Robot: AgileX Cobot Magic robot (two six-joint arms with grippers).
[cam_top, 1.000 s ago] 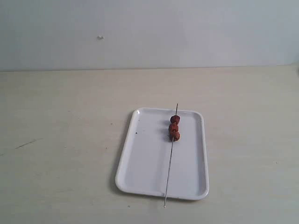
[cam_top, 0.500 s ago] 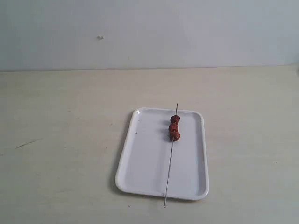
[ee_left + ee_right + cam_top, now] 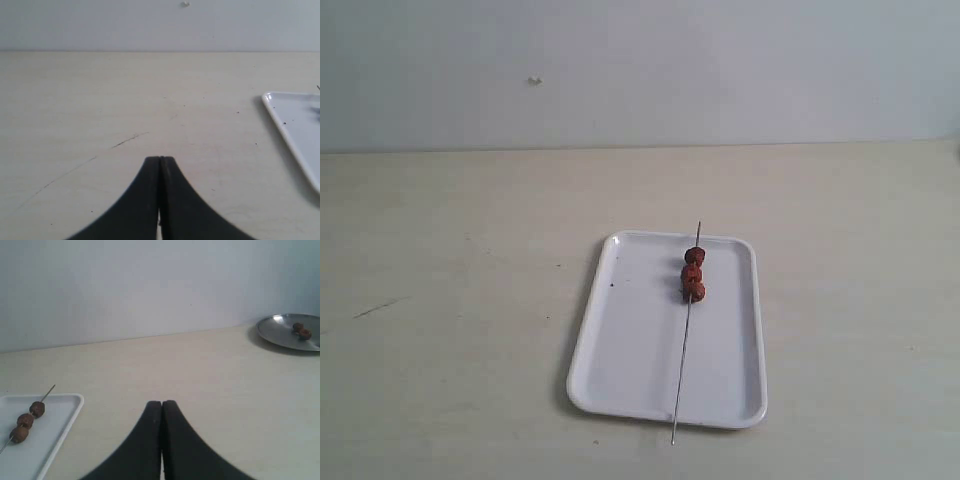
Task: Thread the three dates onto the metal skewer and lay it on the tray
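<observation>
— What have your grippers got hold of?

— Nothing. My left gripper [image 3: 160, 162] has its jaws pressed flat together, empty, above the bare table [image 3: 100, 100]. My right gripper [image 3: 161, 405] is the same: jaws tight against each other, nothing between them.

— And the dates?

— The three dates [image 3: 693, 272] sit in a row on the metal skewer [image 3: 682, 365], touching one another, toward its far end. The skewer lies lengthwise on the tray [image 3: 590, 330], right of its middle, both tips poking past the rim. Both my grippers are well apart from it.

— Anything else?

— A round metal plate [image 3: 280, 335] holding two brown lumps [image 3: 301, 330], well apart from the tray.
</observation>
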